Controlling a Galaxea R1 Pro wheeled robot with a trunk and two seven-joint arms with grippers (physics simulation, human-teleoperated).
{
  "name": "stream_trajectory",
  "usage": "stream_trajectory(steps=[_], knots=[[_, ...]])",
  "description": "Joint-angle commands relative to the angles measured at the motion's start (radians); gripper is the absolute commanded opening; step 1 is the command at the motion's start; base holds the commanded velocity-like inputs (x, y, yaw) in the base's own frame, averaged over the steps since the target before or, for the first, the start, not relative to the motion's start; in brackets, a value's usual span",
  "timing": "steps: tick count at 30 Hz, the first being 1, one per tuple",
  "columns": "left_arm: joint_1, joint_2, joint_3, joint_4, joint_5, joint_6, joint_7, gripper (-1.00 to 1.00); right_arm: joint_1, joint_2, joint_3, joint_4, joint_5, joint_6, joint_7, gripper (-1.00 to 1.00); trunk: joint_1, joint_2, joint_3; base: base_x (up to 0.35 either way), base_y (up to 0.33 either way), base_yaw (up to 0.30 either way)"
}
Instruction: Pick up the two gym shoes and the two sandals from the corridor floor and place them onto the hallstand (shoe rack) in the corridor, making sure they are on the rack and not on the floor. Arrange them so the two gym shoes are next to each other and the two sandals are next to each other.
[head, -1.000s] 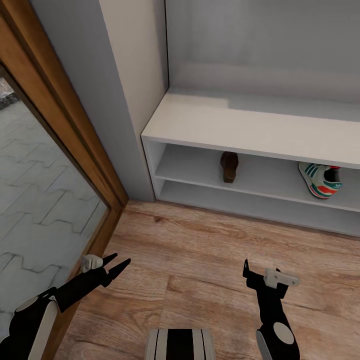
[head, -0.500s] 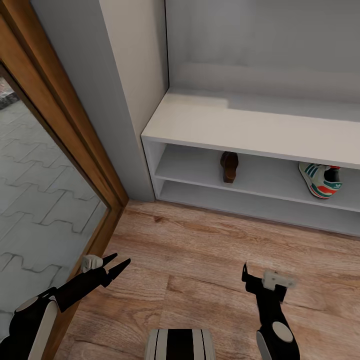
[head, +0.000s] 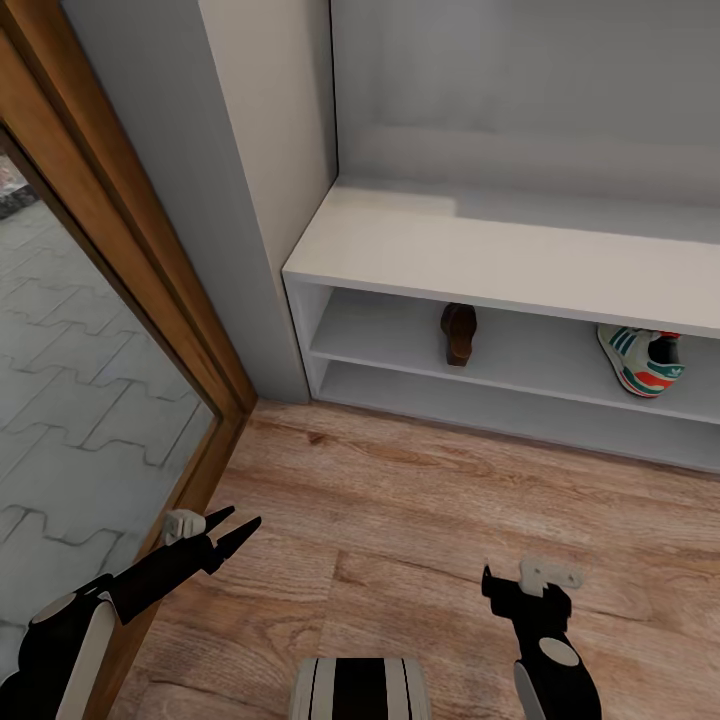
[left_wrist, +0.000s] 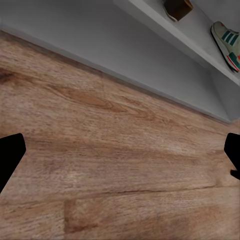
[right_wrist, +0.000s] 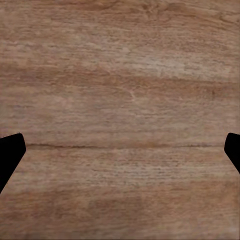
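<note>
Head view: sandal (head: 459, 333), gym shoe (head: 641, 361) well apart on hallstand (head: 420, 245); sandal possibly single.

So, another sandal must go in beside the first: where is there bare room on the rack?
The upper shelf is bare on both sides of the sandal: leftward to the hallstand end wall, rightward to the gym shoe. The flat top is bare too.

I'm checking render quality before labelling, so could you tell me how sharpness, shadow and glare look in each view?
Head view: even, soft light, no glare; the shoe rack shades its upper shelf, so the sandal reads dark while the sneaker stays clear. Left wrist view: floor grain is soft, the sneaker small and slightly blurred. Right wrist view: floor close and blurry, no shadows.
</note>
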Motion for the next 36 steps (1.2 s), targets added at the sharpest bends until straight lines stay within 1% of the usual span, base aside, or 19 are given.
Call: stream_trajectory(steps=[1,6,9,14,21,36], knots=[[-0.001,0.0,0.001,0.0,0.006,0.009,-0.002,1.0,0.0,0.0,0.001,-0.001,-0.005,0.007,-0.007,1.0,0.0,0.0,-0.001,0.0,0.0,0.0],[0.0,0.0,0.001,0.0,0.005,0.009,-0.002,1.0,-0.001,-0.001,-0.001,-0.002,-0.007,0.044,-0.006,1.0,0.0,0.0,-0.001,0.0,0.0,0.0],[0.0,0.0,0.0,0.0,0.005,0.009,-0.002,1.0,-0.002,-0.002,-0.003,-0.003,-0.008,0.097,-0.006,1.0,0.0,0.0,-0.001,0.0,0.0,0.0],[0.0,0.0,0.0,0.0,0.005,0.009,-0.002,1.0,-0.003,-0.003,-0.008,-0.004,-0.01,0.151,-0.005,1.0,0.0,0.0,-0.001,0.0,0.0,0.0],[0.0,0.0,0.0,0.0,0.005,0.009,-0.002,1.0,-0.003,-0.002,-0.009,-0.004,-0.011,0.165,-0.005,1.0,0.0,0.0,-0.001,0.0,0.0,0.0],[0.0,0.0,0.001,0.0,0.006,0.009,-0.002,1.0,-0.003,0.0,-0.01,-0.004,-0.01,0.168,-0.006,1.0,0.0,0.0,-0.001,0.0,0.0,0.0]])
